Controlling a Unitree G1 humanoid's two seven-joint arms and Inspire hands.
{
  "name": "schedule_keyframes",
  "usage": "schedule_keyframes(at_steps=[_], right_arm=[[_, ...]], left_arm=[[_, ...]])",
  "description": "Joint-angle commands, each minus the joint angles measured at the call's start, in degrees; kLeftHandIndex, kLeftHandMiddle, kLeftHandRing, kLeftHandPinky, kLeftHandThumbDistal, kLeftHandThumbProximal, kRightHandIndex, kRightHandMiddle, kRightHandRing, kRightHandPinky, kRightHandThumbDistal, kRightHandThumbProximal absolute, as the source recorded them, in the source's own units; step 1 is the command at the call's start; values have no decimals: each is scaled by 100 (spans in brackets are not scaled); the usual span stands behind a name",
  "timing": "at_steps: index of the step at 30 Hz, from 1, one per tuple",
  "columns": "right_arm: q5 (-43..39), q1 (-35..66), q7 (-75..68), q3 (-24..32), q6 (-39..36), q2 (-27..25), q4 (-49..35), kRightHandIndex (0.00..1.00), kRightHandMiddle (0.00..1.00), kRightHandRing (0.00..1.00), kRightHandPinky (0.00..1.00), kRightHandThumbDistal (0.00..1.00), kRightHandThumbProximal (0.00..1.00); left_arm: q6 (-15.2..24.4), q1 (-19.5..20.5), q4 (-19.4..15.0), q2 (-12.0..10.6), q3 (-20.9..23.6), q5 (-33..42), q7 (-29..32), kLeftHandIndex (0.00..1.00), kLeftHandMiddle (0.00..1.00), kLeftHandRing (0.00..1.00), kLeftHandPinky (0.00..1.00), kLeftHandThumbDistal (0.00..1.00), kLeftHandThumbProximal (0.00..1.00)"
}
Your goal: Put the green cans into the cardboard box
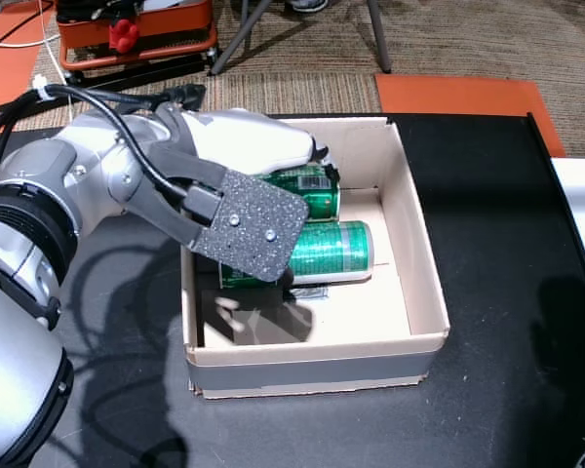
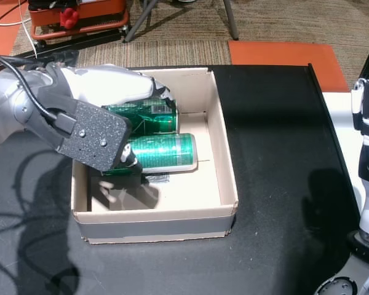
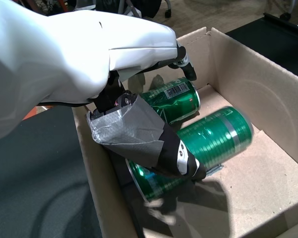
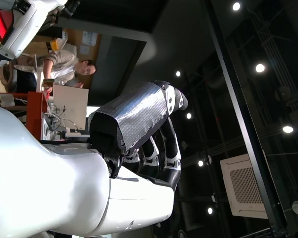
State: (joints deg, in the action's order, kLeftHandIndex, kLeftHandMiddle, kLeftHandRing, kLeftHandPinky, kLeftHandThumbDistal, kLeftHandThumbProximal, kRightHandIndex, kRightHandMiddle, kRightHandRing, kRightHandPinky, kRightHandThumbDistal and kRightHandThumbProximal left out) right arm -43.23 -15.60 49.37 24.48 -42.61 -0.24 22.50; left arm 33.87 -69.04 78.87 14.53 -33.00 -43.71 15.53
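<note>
The cardboard box sits open on the black table. Two green cans lie on their sides in its back-left part, one behind the other. The left hand reaches down into the box, its taped thumb pressing against the nearer can; whether the fingers grip it, I cannot tell. The right hand is raised off to the side, fingers loosely curled, holding nothing.

Left arm reaching in from the left edge in both head views, left hand at upper centre with fingers curled downward and taped thumb extended; right hand mid-frame in the right wrist view, fingers loosely curled and empty.
</note>
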Motion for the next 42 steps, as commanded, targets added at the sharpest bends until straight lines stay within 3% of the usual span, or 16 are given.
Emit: schedule_keyframes(at_steps=[1,9,11,16,19,20,23,26,27,29,31,34,36,38,41,42], right_arm=[[30,75,5,10,-4,-17,-8,1,6,14,23,77,0],[-5,72,28,12,23,-4,5,0,6,15,23,79,0],[7,74,15,20,-3,4,13,0,5,14,23,79,0],[33,43,42,39,-53,-23,96,0,5,14,23,78,0],[-2,12,131,63,-90,-31,172,1,5,14,23,77,0],[-2,7,146,73,-98,-36,190,1,5,14,23,77,0],[-5,-1,180,94,-72,-57,220,2,6,14,24,76,0],[-14,-6,217,106,-33,-80,257,3,7,15,24,75,0],[-35,2,220,107,-10,-68,239,3,7,16,25,78,0],[-8,11,166,136,-122,-25,208,4,9,19,27,83,13],[22,24,174,179,-321,-16,172,5,11,21,30,79,18],[-144,145,331,171,-285,-54,-28,7,12,21,31,76,12],[-390,272,548,147,-69,-64,-246,8,12,20,31,73,5],[-606,442,746,106,169,-71,-546,8,11,18,32,74,4],[-679,582,832,126,199,-28,-847,8,12,20,32,77,10],[-636,573,840,163,85,-8,-852,9,14,22,33,77,14]], left_arm=[[-40,-57,-26,43,-3,15,25,100,100,100,88,100,29],[-42,-83,-46,83,108,106,-55,100,100,100,88,100,24],[93,-117,-112,174,179,148,-384,100,100,100,87,92,20],[1348,89,-386,605,1015,1017,-773,100,100,100,87,76,22],[2729,679,-679,778,2031,2560,-49,100,100,100,83,59,23],[3201,995,-867,767,2373,3299,301,98,97,97,81,63,27],[4246,1869,-1560,693,2796,5131,898,91,90,90,78,51,37],[4241,2759,-2423,612,2911,6658,1606,86,87,88,75,39,36],[4289,3023,-2591,633,2950,6868,1672,86,87,90,75,38,35],[4318,3454,-2882,595,3050,7369,1991,84,87,90,76,44,32],[4266,3915,-3316,436,3153,7933,2351,83,87,90,78,59,37],[4541,4328,-3893,126,3301,8513,2710,76,80,86,76,61,56],[4384,4598,-4512,-205,3364,9275,3233,77,81,86,75,60,50],[4477,4688,-4864,-684,3566,10030,3790,72,80,86,81,61,52],[4658,4789,-5022,-1367,4008,10483,4175,69,77,84,81,62,83],[4578,4838,-5089,-1498,4115,10545,4290,70,76,84,80,63,87]])
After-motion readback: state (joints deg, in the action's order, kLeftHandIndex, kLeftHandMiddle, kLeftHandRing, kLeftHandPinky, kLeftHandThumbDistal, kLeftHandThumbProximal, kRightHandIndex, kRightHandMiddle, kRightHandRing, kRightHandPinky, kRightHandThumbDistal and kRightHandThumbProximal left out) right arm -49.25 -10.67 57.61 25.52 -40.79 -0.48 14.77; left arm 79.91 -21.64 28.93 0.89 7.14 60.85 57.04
